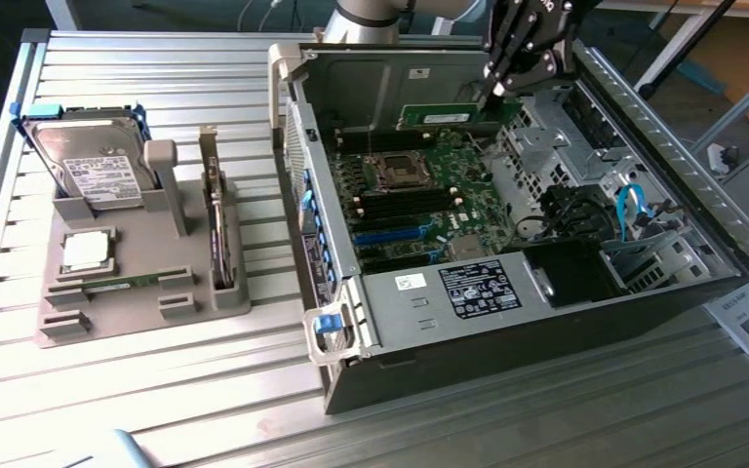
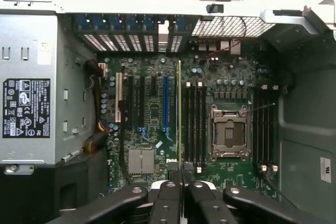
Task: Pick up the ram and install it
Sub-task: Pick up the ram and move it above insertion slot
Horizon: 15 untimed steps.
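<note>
The ram [image 1: 456, 116] is a long green stick hanging over the open computer case [image 1: 687, 166], above the motherboard [image 1: 433, 210]. My gripper [image 1: 495, 96] is shut on its upper edge. In the wrist view the ram [image 2: 179, 114] is seen edge-on as a thin line running out from between my gripper [image 2: 180, 183] fingers. It lies right beside the bank of black memory slots [image 2: 195, 124], next to the empty processor socket [image 2: 229, 132]. The stick is above the board, apart from the slots.
A grey holder [image 1: 199, 304] at the exterior view's left carries a hard drive [image 1: 89, 161], a square silver processor [image 1: 85, 251] and a thin green stick [image 1: 121, 284]. Inside the case sit the power supply [image 1: 479, 288] and blue cables [image 1: 632, 210].
</note>
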Motion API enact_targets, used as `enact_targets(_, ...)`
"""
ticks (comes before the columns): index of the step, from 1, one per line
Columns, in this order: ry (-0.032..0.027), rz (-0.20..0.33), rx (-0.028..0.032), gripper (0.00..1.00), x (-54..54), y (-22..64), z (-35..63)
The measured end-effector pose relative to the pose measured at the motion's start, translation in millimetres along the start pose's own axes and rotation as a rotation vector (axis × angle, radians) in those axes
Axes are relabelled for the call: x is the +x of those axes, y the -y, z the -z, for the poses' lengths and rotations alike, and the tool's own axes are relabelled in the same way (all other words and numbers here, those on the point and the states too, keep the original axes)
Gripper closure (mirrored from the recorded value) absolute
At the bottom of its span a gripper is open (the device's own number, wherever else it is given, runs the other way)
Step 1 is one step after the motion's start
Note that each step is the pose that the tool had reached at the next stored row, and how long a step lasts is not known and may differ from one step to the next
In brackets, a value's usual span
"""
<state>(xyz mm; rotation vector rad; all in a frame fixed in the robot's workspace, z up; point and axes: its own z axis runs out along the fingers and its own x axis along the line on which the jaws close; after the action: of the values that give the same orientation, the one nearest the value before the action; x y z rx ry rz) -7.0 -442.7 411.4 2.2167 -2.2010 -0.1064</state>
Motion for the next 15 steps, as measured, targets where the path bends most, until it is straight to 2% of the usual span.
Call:
enact_targets(2, -0.0001, 0.000, 0.0000, 0.88, -5.7, 0.1, -0.6)
enact_targets(5, 0.0000, 0.000, 0.0000, 0.88, -19.7, 0.3, -2.0)
enact_targets(10, 0.0002, 0.000, 0.0000, 0.88, -20.7, 0.3, -2.3)
enact_targets(15, 0.0000, 0.000, 0.0000, 0.88, -20.4, 0.7, -9.5)
